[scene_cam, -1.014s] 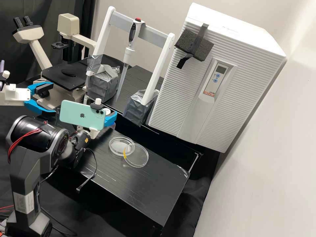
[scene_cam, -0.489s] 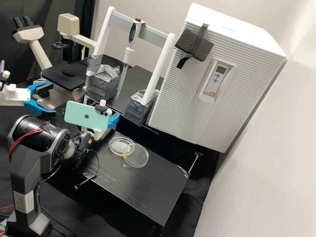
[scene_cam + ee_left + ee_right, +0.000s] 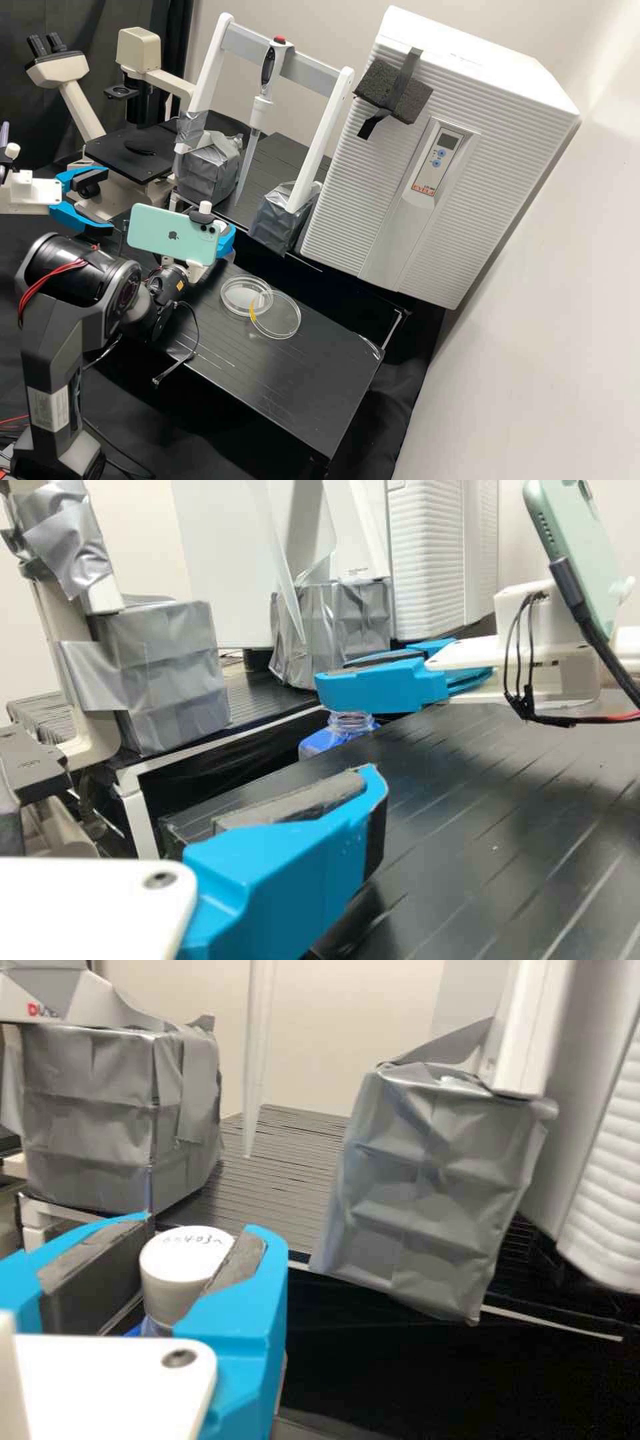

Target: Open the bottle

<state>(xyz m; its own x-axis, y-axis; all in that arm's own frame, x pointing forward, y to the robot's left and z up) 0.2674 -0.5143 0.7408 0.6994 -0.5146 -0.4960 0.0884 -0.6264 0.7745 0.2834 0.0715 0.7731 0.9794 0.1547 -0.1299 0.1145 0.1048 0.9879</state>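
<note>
the ribbed white cabinet (image 3: 440, 167) walls off the far side of the grooved black bench (image 3: 287, 380). the left gripper (image 3: 90, 197) gapes wide, holding nothing. the right gripper (image 3: 170, 1280) is closed on a matte white cap (image 3: 186, 1255), directly above the clear, blue-tinted bottle (image 3: 338, 735), whose neck threads show, at the bench's rear edge.

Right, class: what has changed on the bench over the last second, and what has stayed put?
The right gripper, shut on the white cap, shifted slightly toward the white cabinet. The left gripper, the two petri dishes and the pipette stayed put.
</note>
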